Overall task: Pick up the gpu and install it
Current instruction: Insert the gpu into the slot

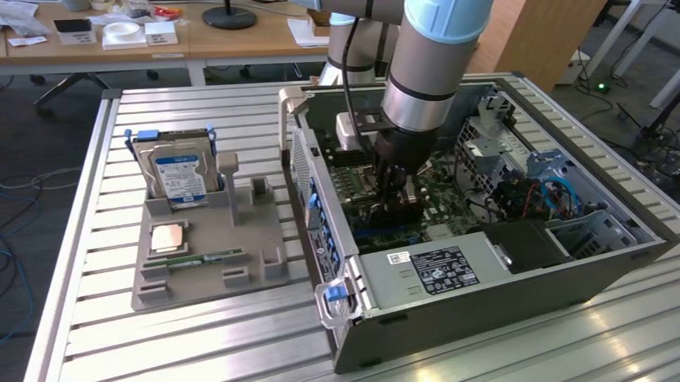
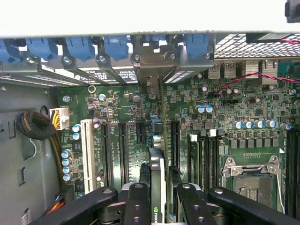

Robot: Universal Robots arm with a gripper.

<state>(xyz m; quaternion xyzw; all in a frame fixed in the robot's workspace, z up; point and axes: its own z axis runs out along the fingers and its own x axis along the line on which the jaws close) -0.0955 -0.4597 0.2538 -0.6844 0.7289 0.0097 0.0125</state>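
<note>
The gpu (image 2: 157,173) is black with a grey edge and a small green mark. The gripper (image 2: 161,187) is black all over. The board (image 2: 131,110) is dark green, dotted with tiny silver and blue cans. One long slot (image 2: 87,154) is white; the other slots are black. The clips (image 2: 79,47) are blue. A thin wire (image 2: 243,77) is twisted red and black. The case (image 1: 478,310) is grey. The hard drive (image 1: 178,171) is silver with a blue and white label. The table (image 1: 159,350) is silver with long stripes. The arm (image 1: 447,32) is light blue and silver.
</note>
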